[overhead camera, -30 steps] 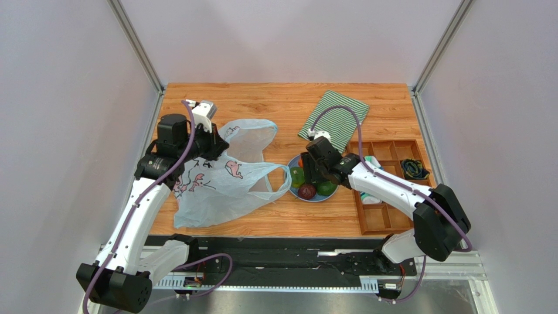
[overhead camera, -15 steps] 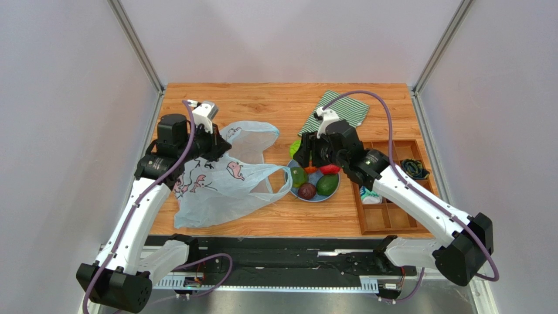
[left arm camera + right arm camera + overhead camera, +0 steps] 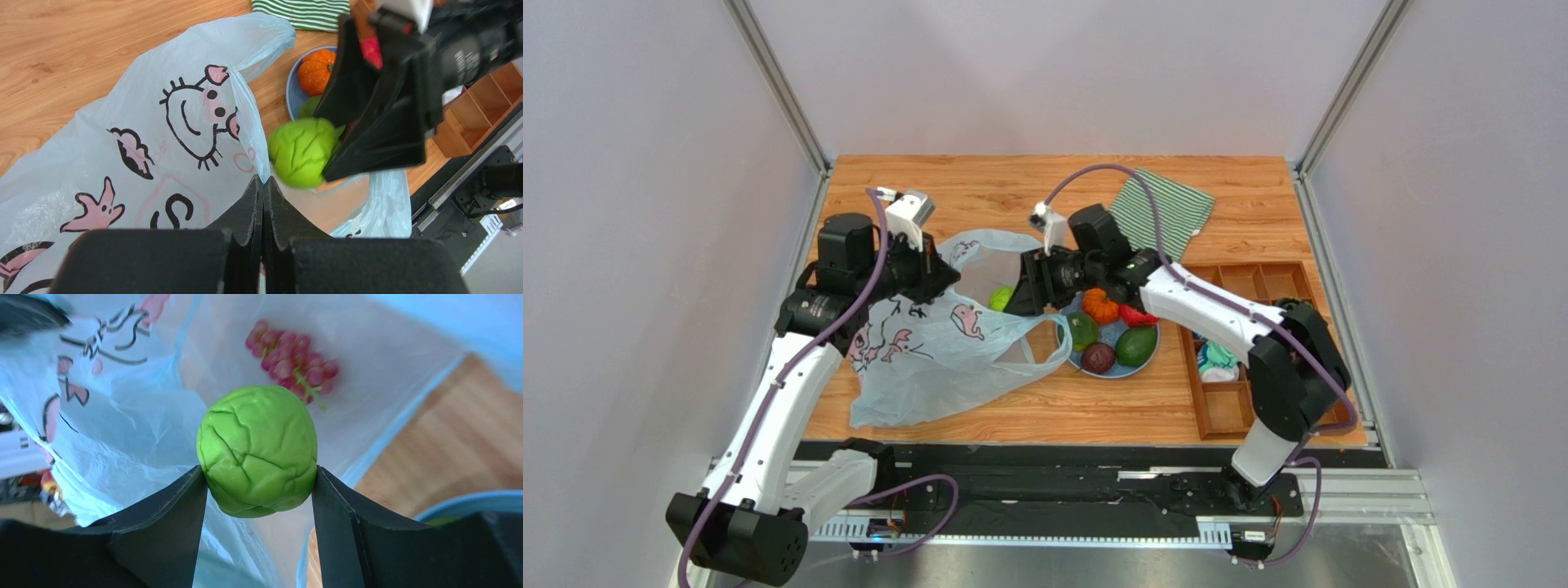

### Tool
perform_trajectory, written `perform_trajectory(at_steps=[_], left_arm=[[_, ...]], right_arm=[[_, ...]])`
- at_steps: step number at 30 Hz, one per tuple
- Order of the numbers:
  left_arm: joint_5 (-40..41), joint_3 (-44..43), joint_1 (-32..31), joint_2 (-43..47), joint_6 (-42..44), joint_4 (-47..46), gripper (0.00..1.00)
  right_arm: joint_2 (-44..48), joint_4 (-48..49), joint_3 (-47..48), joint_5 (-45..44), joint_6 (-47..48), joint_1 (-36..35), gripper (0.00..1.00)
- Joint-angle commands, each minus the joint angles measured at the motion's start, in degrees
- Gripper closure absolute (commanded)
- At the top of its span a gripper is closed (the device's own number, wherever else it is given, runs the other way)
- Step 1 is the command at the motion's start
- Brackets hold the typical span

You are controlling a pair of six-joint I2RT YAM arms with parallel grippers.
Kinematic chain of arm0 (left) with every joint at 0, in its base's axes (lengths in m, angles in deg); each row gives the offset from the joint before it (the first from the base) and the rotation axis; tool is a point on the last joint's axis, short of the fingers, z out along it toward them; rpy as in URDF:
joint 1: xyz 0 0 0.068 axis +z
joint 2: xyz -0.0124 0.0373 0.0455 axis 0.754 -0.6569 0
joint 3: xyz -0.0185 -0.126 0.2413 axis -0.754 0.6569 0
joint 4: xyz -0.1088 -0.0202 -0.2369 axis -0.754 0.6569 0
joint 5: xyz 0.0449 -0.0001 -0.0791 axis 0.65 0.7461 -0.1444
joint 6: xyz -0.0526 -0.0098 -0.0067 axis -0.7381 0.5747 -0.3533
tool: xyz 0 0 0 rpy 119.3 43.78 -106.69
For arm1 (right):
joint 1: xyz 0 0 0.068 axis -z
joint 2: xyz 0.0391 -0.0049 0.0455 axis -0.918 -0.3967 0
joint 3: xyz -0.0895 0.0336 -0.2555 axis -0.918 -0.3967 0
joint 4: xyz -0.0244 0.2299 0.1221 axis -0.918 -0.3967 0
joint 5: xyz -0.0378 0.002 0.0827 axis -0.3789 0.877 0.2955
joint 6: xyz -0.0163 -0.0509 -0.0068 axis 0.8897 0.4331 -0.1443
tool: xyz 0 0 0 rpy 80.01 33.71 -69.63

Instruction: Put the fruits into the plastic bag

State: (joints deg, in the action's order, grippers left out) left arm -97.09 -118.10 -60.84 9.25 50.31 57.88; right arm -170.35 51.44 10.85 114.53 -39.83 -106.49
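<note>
My right gripper [image 3: 1011, 298] is shut on the bright green ball [image 3: 258, 450] and holds it over the open mouth of the plastic bag [image 3: 934, 343]. The ball also shows in the left wrist view [image 3: 301, 152]. Red-purple grapes [image 3: 293, 364] lie inside the bag. My left gripper [image 3: 264, 182] is shut on the bag's upper edge [image 3: 251, 122] and holds the mouth up. The blue plate [image 3: 1114, 368] right of the bag holds an orange fruit [image 3: 1100, 306], a red pepper [image 3: 1140, 317], two dark green fruits [image 3: 1135, 347] and a dark purple one [image 3: 1097, 358].
A green striped cloth [image 3: 1156, 218] lies at the back right. A wooden compartment tray [image 3: 1247, 355] with small items stands right of the plate. Grey walls close in both sides of the wooden table [image 3: 1014, 190].
My right gripper lifted the bright green ball off the plate and carried it left to the bag's mouth. The left gripper has stayed on the bag's edge.
</note>
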Motion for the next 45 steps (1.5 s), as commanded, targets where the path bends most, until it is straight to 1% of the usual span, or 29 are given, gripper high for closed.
perform_trajectory(at_steps=[1,10,13,16,19,20,22,23,25,27,31,39,45], left_arm=[[-1.4,-1.4,0.3,-0.4,0.9,-1.6,1.00],[-2.4,-1.3,0.3,-1.1,0.6,-1.6,1.00],[-2.3,-1.3,0.3,-1.3,0.5,-1.6,1.00],[-2.3,-1.4,0.3,-1.4,0.4,-1.6,1.00],[-2.3,-1.5,0.3,-1.5,0.3,-1.6,1.00],[-2.2,-1.4,0.3,-1.5,0.3,-1.6,1.00],[-2.2,-1.4,0.3,-1.5,0.3,-1.6,1.00],[-2.3,-1.5,0.3,-1.4,0.3,-1.6,1.00],[-2.2,-1.4,0.3,-1.4,0.3,-1.5,1.00],[-2.2,-1.5,0.3,-1.3,0.3,-1.5,1.00],[-2.1,-1.4,0.3,-1.3,0.3,-1.5,1.00],[-1.4,-1.4,0.3,-1.0,0.5,-1.4,1.00],[-0.5,-1.4,0.3,-0.6,0.5,-1.3,1.00]], right_arm=[[-4.1,4.5,2.6,7.3,-0.2,-3.6,0.71],[-17.4,5.3,13.0,10.0,-1.0,-9.3,0.72],[-20.2,8.3,14.3,10.9,-3.7,-10.5,0.70],[-22.3,11.9,14.6,11.5,-6.5,-11.0,0.66],[-23.3,12.5,15.0,12.4,-7.3,-11.6,0.56],[-23.5,14.1,15.0,12.3,-7.2,-11.9,0.47],[-23.4,14.0,14.9,12.1,-6.7,-12.3,0.36],[-23.1,13.8,14.9,12.1,-6.1,-12.4,0.17],[-22.9,13.2,14.9,11.9,-5.6,-12.5,0.09],[-22.5,13.2,14.7,11.5,-5.1,-12.6,0.08],[-22.1,13.2,14.5,11.3,-4.8,-12.5,0.03],[-18.9,13.2,11.6,8.2,-4.5,-12.2,0.06],[-12.3,13.2,7.3,3.1,-4.7,-9.3,0.09]])
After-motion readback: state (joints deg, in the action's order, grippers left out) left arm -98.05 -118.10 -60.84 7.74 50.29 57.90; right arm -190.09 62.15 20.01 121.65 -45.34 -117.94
